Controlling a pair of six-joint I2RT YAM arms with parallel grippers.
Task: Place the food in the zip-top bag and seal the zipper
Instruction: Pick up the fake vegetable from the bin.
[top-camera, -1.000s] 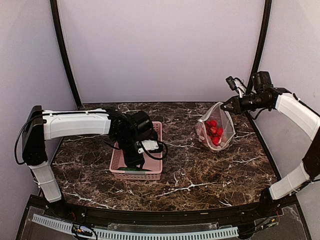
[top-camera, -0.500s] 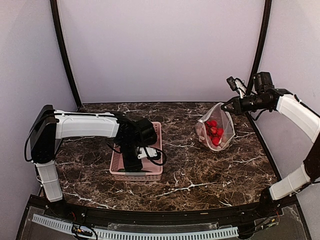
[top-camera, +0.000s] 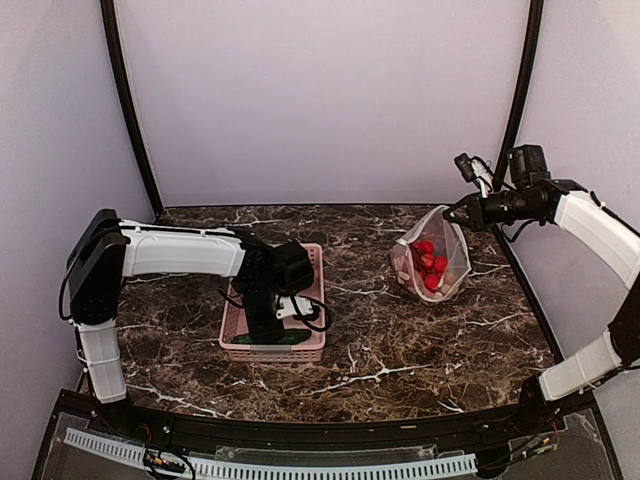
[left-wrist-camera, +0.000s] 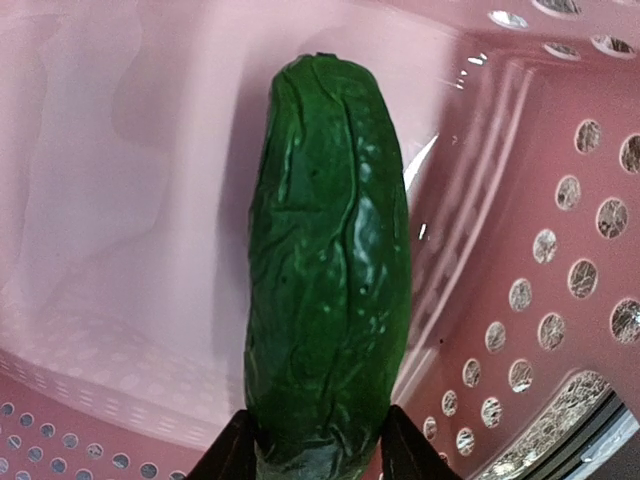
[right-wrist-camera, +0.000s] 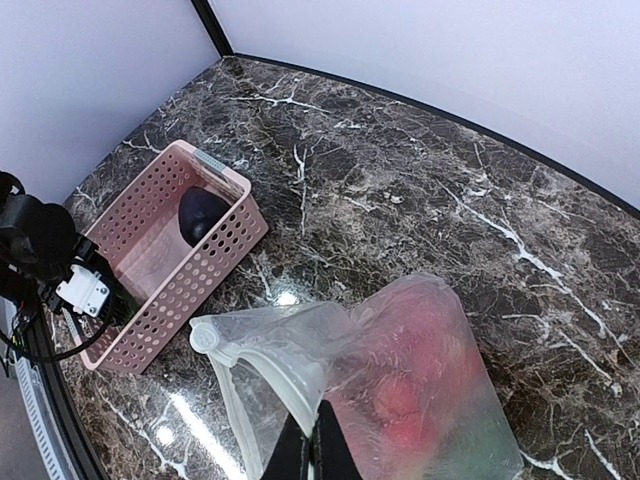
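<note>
A: What do we see only in the left wrist view?
B: The left gripper (left-wrist-camera: 318, 455) clamps the green cucumber (left-wrist-camera: 325, 260) low inside the pink basket (left-wrist-camera: 560, 300), with the arm bent downward.
A: And in the right wrist view?
B: 1 eggplant (right-wrist-camera: 200, 212) lies in that basket. The right gripper (right-wrist-camera: 318, 445), raised, pinches the zip-top bag (right-wrist-camera: 430, 320) at its rim; red fruits (top-camera: 428, 262) sit inside.

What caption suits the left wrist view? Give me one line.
Left gripper clamps the middle of a green cucumber lying inside the pink basket.
</note>
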